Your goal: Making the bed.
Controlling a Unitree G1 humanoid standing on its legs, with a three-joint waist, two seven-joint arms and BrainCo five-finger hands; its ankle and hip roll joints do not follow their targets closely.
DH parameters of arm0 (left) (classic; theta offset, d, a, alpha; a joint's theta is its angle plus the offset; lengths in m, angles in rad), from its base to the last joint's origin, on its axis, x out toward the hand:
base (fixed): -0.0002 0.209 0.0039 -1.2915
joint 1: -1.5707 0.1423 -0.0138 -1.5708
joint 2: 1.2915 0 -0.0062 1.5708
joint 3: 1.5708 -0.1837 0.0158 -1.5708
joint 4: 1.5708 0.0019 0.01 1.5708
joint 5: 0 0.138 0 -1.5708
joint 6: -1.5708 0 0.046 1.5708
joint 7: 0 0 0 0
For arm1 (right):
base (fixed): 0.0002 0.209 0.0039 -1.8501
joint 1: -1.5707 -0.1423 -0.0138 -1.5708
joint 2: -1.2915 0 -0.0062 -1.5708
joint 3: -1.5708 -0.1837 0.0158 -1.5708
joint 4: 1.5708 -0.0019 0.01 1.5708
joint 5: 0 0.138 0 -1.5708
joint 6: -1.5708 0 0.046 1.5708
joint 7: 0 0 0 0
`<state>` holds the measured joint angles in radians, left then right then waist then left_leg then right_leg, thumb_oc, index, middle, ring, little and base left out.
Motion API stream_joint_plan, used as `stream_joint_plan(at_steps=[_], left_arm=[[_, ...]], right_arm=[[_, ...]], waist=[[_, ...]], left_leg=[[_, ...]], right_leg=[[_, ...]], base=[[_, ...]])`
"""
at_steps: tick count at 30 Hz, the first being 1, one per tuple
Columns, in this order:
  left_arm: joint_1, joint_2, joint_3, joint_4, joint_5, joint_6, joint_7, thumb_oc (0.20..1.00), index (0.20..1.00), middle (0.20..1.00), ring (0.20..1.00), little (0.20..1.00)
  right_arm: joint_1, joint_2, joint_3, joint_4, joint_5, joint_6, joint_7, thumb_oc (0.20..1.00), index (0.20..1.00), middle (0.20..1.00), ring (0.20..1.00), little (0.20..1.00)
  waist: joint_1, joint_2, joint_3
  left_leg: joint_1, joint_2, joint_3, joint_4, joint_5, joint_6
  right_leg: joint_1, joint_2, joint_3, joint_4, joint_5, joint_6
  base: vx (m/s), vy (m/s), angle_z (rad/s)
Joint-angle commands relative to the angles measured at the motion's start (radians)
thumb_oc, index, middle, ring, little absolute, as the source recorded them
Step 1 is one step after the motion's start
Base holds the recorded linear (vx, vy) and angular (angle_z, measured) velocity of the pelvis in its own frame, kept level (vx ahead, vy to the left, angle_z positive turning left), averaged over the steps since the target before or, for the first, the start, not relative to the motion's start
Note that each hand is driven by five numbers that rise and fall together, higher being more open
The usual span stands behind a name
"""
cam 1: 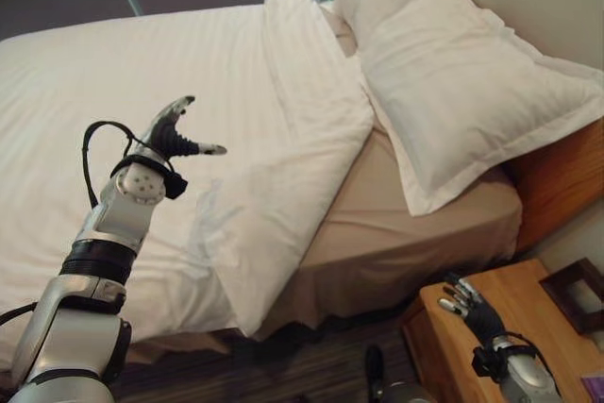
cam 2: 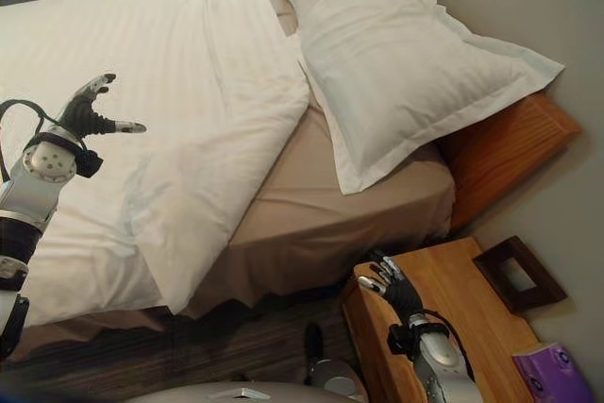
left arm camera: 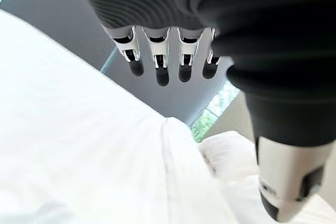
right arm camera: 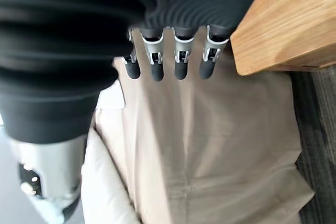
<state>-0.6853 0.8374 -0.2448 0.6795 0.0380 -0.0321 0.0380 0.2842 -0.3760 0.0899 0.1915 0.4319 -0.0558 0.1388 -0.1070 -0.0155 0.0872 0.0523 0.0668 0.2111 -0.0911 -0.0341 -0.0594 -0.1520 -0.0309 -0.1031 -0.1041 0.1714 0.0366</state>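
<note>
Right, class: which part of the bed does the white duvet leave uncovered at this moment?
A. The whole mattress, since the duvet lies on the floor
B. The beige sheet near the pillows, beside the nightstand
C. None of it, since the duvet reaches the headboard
B: the white duvet is folded back, leaving the beige sheet bare below the pillows, next to the wooden nightstand.

The duvet (cam 1: 189, 92) and pillow (cam 1: 453, 82) are soft white matt cloth, the duvet faintly striped and creased, over a smooth beige fitted sheet (cam 1: 406, 224). The nightstand (cam 2: 453, 299) and headboard (cam 2: 510, 139) are warm, smooth, grained wood with a low sheen.
</note>
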Motion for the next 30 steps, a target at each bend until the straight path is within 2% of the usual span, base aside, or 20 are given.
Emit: stream_joint_plan(at_steps=[1,10,14,16,18,20,21,22,23,27,30], left_arm=[[-0.157,-0.01,-0.022,0.117,-0.053,-0.011,0.05,1.0,1.0,1.0,1.0,1.0],[-0.209,-0.103,-0.063,0.298,-0.029,-0.013,0.063,1.0,1.0,1.0,1.0,1.0],[-0.237,-0.141,-0.086,0.41,0.026,0.002,0.074,1.0,1.0,1.0,1.0,1.0],[-0.252,-0.161,-0.086,0.466,0.047,0.018,0.083,1.0,1.0,1.0,1.0,1.0],[-0.255,-0.18,-0.084,0.558,0.112,0.063,0.078,1.0,1.0,1.0,1.0,1.0],[-0.257,-0.18,-0.085,0.572,0.126,0.073,0.075,1.0,1.0,1.0,1.0,1.0],[-0.247,-0.181,-0.08,0.575,0.137,0.075,0.061,0.837,0.837,0.837,0.837,0.837],[-0.225,-0.181,-0.068,0.592,0.146,0.083,0.051,0.545,0.545,0.545,0.545,0.545],[-0.211,-0.182,-0.056,0.593,0.144,0.084,0.047,0.2,0.2,0.2,0.2,0.2],[-0.199,-0.192,-0.061,0.525,0.144,0.079,0.026,0.2,0.2,0.2,0.2,0.2],[-0.206,-0.19,-0.082,0.327,0.095,0.051,0.041,0.2,0.2,0.2,0.2,0.2]], right_arm=[[-0.022,-0.017,0.02,-0.085,-0.002,-0.053,-0.006,1.0,1.0,1.0,1.0,1.0],[-0.04,-0.036,0.063,-0.108,0.017,-0.065,-0.009,1.0,1.0,1.0,1.0,1.0],[-0.06,-0.046,0.094,-0.123,0.031,-0.068,-0.006,1.0,1.0,1.0,1.0,1.0],[-0.072,-0.053,0.107,-0.137,0.037,-0.07,-0.009,1.0,1.0,1.0,1.0,1.0],[-0.075,-0.058,0.121,-0.138,0.045,-0.069,-0.016,1.0,1.0,1.0,1.0,1.0],[-0.077,-0.059,0.125,-0.137,0.043,-0.065,-0.021,1.0,1.0,1.0,1.0,1.0],[-0.072,-0.058,0.121,-0.142,0.042,-0.062,-0.022,1.0,1.0,1.0,1.0,1.0],[-0.068,-0.059,0.122,-0.134,0.039,-0.059,-0.02,1.0,1.0,1.0,1.0,1.0],[-0.059,-0.063,0.117,-0.139,0.033,-0.057,-0.016,1.0,1.0,1.0,1.0,1.0],[-0.048,-0.08,0.1,-0.15,0.025,-0.053,-0.004,1.0,1.0,1.0,1.0,1.0],[-0.057,-0.075,0.087,-0.143,0.025,-0.058,-0.004,1.0,1.0,1.0,1.0,1.0]], waist=[[-0.006,-0.019,0.001],[-0.033,-0.039,0.034],[-0.05,-0.05,0.055],[-0.058,-0.059,0.067],[-0.072,-0.074,0.073],[-0.075,-0.077,0.073],[-0.075,-0.079,0.072],[-0.073,-0.082,0.073],[-0.071,-0.082,0.074],[-0.064,-0.075,0.069],[-0.052,-0.061,0.065]], left_leg=[[-0.081,0.002,-0.071,0.004,0.087,-0.014],[-0.158,0.011,-0.063,0.004,0.108,-0.017],[-0.205,0.017,-0.057,0.004,0.119,-0.019],[-0.232,0.02,-0.051,0.004,0.126,-0.02],[-0.257,0.025,-0.038,0.004,0.129,-0.021],[-0.257,0.026,-0.033,0.004,0.129,-0.022],[-0.253,0.027,-0.027,0.004,0.127,-0.022],[-0.241,0.029,-0.021,0.004,0.122,-0.022],[-0.227,0.031,-0.017,0.004,0.114,-0.022],[-0.195,0.027,-0.007,0.004,0.098,-0.021],[-0.19,0.019,-0.016,0.004,0.098,-0.019]], right_leg=[[0.08,-0.027,0.003,0.017,-0.095,0.118],[-0.004,-0.022,0.02,0.017,-0.07,0.117],[-0.059,-0.019,0.03,0.017,-0.052,0.118],[-0.089,-0.017,0.038,0.017,-0.042,0.119],[-0.126,-0.011,0.053,0.017,-0.033,0.119],[-0.128,-0.009,0.058,0.017,-0.032,0.119],[-0.128,-0.008,0.064,0.017,-0.033,0.119],[-0.121,-0.006,0.07,0.017,-0.036,0.118],[-0.109,-0.004,0.075,0.017,-0.041,0.118],[-0.089,-0.005,0.085,0.017,-0.052,0.116],[-0.079,-0.012,0.077,0.017,-0.056,0.115]], base=[[-0.05,0.016,-0.08],[-0.05,-0.001,-0.04],[-0.05,-0.004,-0.11],[-0.06,-0.01,-0.07],[-0.02,-0.009,-0.16],[0.02,0.002,-0.12],[0.06,0.016,-0.1],[0.09,0.02,-0.1],[0.08,0.016,-0.14],[0.07,0.023,-0.18],[0.04,0.015,-0.03]])
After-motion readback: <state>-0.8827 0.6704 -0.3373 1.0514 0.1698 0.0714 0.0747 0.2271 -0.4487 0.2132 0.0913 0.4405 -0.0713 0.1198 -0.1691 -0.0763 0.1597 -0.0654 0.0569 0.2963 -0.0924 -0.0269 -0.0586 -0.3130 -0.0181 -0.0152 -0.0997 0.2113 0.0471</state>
